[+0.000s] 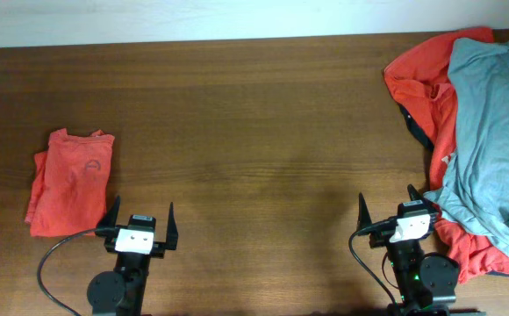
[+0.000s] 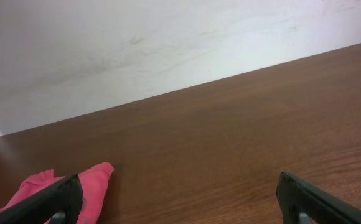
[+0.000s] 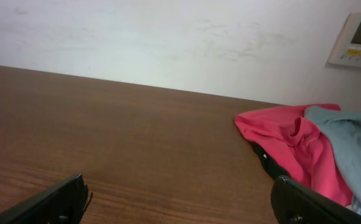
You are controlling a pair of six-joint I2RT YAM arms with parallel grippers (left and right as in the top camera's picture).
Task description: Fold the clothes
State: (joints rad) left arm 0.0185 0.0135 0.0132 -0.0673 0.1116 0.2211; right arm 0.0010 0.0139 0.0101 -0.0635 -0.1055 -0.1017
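Note:
A folded orange-red T-shirt with a small dark round chest print [image 1: 68,180] lies at the table's left; its edge shows in the left wrist view [image 2: 90,183]. At the right, an unfolded orange-red T-shirt [image 1: 426,83] lies in a pile under a light grey-blue T-shirt [image 1: 491,132]; both show in the right wrist view, red [image 3: 292,146] and grey-blue [image 3: 355,143]. My left gripper [image 1: 140,218] is open and empty near the front edge, just right of the folded shirt. My right gripper [image 1: 386,209] is open and empty, beside the pile's left edge.
The brown wooden table [image 1: 254,132] meets a white wall at the back [image 2: 137,43]. A wall control panel [image 3: 358,40] hangs at the right. A dark garment edge [image 3: 261,155] peeks from under the red shirt. More orange-red cloth [image 1: 474,250] lies by the right arm base.

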